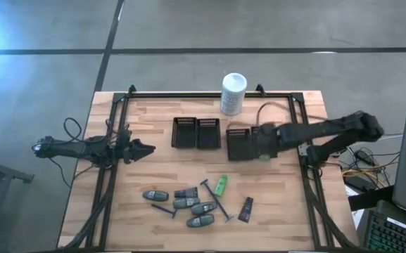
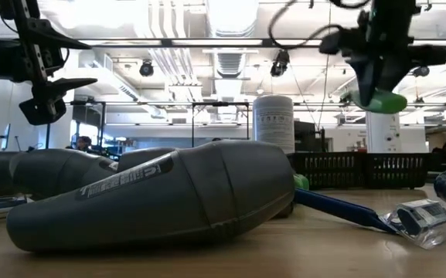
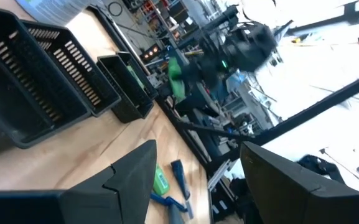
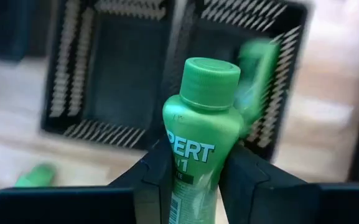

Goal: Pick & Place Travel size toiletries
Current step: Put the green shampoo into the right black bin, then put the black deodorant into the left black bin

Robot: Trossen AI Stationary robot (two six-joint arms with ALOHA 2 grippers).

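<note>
My right gripper [image 1: 264,151] hovers over the right-most black tray [image 1: 239,144], shut on a bright green small bottle [image 4: 201,140]. A blurred green shape [image 4: 258,65] shows inside that tray. Lying on the near part of the table are several grey oval bottles [image 1: 186,203], another green bottle [image 1: 220,185], two dark-blue razors [image 1: 218,202], and a black flat tube [image 1: 245,209]. My left gripper [image 1: 148,150] is open, raised above the table's left side and away from all of them. My right gripper pinches the green bottle by its body [image 4: 191,168] between the two fingers [image 4: 157,171]. The bottle lies along the fingers, with its cap [image 4: 210,81] tilted back toward the wrist camera. It is lifted clear above the tray, and its end [image 2: 385,100] shows below the gripper.
Three more black slotted trays [image 1: 184,132] [image 1: 208,133] stand left of the right-most one. A tall white container [image 1: 233,93] stands at the far edge. A dark frame rail [image 1: 303,165] borders the table, with bare wood between the trays and the toiletries.
</note>
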